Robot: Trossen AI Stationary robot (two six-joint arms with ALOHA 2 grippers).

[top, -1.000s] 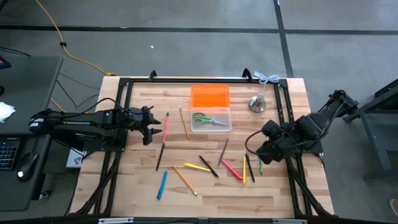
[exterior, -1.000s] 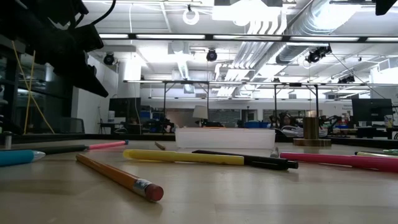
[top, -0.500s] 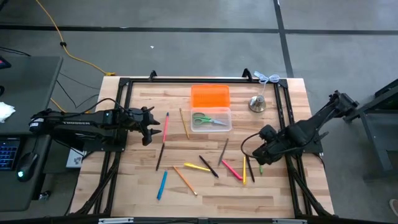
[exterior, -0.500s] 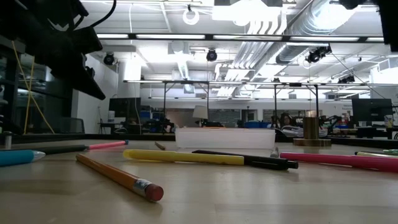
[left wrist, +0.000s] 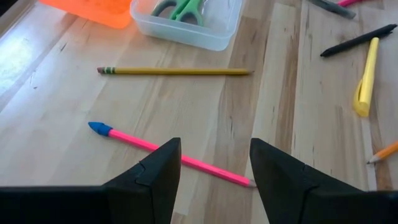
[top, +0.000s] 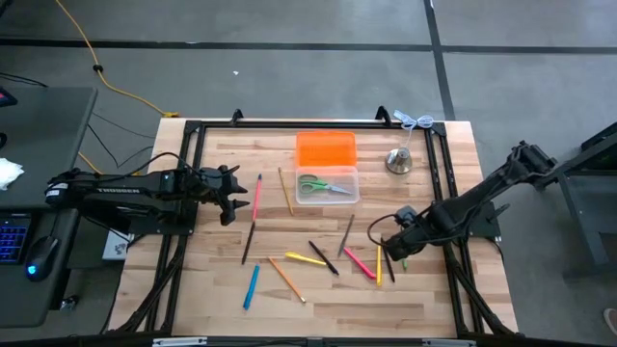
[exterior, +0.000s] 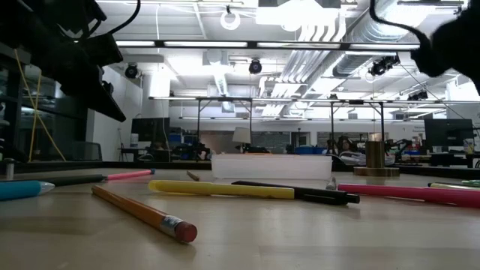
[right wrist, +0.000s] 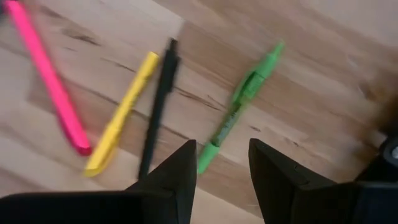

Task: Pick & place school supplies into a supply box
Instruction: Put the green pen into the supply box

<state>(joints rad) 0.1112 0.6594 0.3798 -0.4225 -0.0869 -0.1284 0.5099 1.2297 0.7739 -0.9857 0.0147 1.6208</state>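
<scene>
The clear supply box point(top: 328, 185) stands at the table's far middle with green-handled scissors point(top: 323, 185) inside. Its orange lid point(top: 326, 149) lies just behind it. Several pens and pencils lie flat on the table. My left gripper point(top: 229, 196) is open and empty, just left of a pink pen with a blue cap point(left wrist: 168, 149). My right gripper point(top: 382, 237) is open and empty, above a green pen point(right wrist: 239, 112), a black pen point(right wrist: 158, 99), a yellow pen point(right wrist: 121, 121) and a pink pen point(right wrist: 50, 87) at the table's right.
A silver bell-shaped object point(top: 399, 161) stands right of the lid. A yellow pencil point(left wrist: 174, 71) lies between the left gripper and the box. A blue pen point(top: 251, 286), an orange pencil point(top: 286, 280) and a yellow pen point(top: 305, 258) lie toward the near edge. A black frame point(top: 289, 124) borders the table.
My right gripper has come down toward the group of pens at the right, as its arm stretches out. Its fingers stay open. The pens, the box and my left arm have kept still.
</scene>
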